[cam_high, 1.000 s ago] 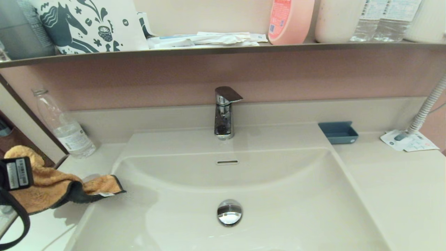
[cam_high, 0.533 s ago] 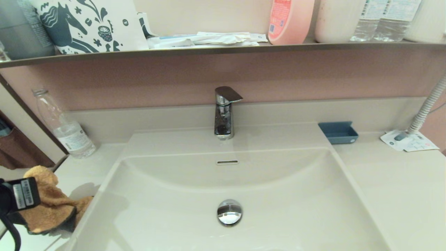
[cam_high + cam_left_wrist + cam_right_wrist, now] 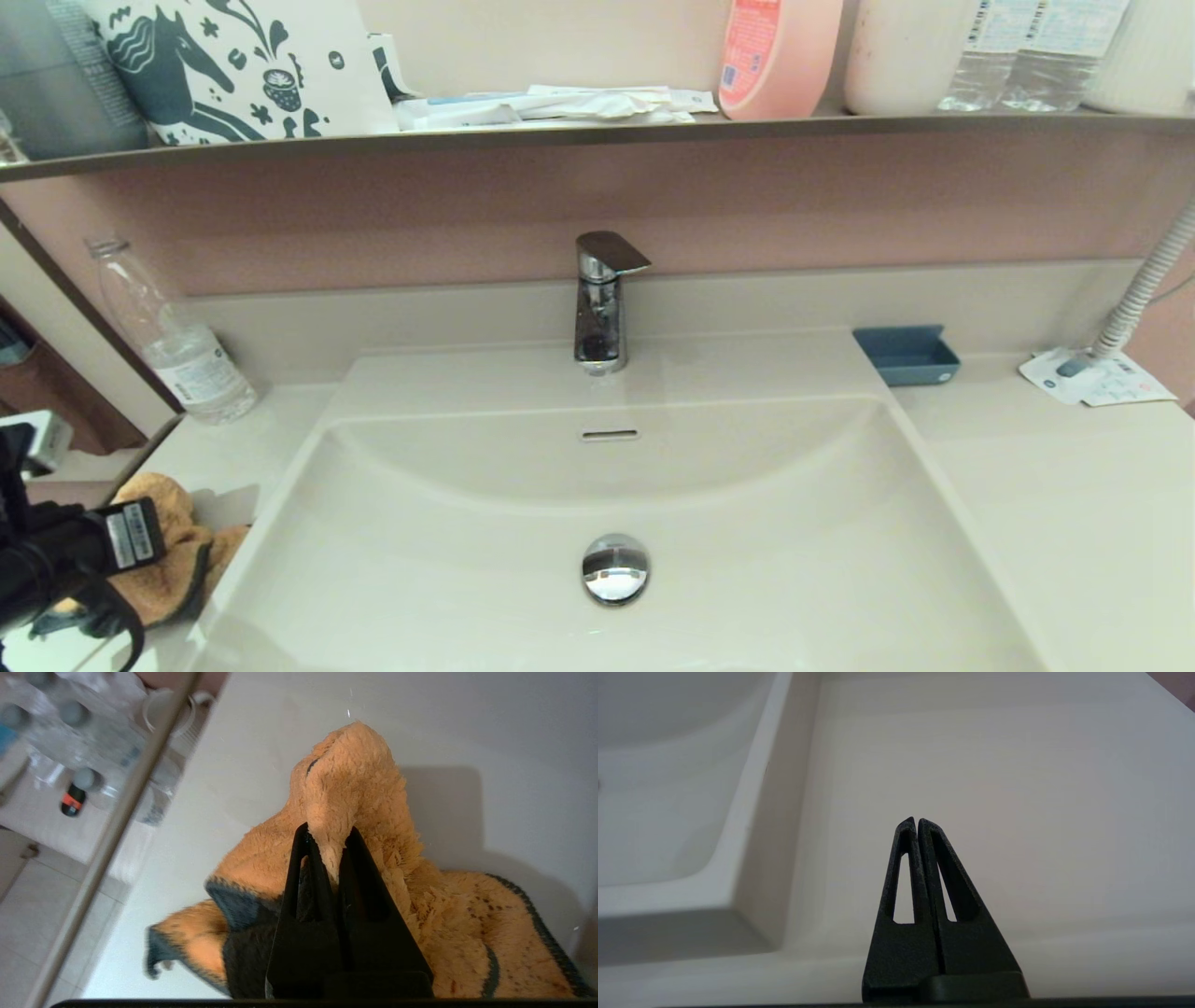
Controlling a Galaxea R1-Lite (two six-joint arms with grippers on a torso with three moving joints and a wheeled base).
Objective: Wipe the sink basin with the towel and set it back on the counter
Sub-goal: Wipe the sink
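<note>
Only small unreadable print shows on the water bottle point(image 3: 173, 341) standing behind the towel point(image 3: 177, 560), and on the leaflet point(image 3: 1097, 378) near the blue tray point(image 3: 906, 355). Left gripper point(image 3: 327, 833) is clenched on a fold of the fluffy orange, dark-edged towel, which lies on the counter point(image 3: 1055, 495) just left of the basin point(image 3: 467, 560). Right gripper point(image 3: 917, 821), closed and empty, hangs over the counter beside the basin.

Fingers point(image 3: 908, 872): matte black, tapered, each with a slotted cutout.
Left arm point(image 3: 56, 560): black, with looping cable and white barcode label.
</note>
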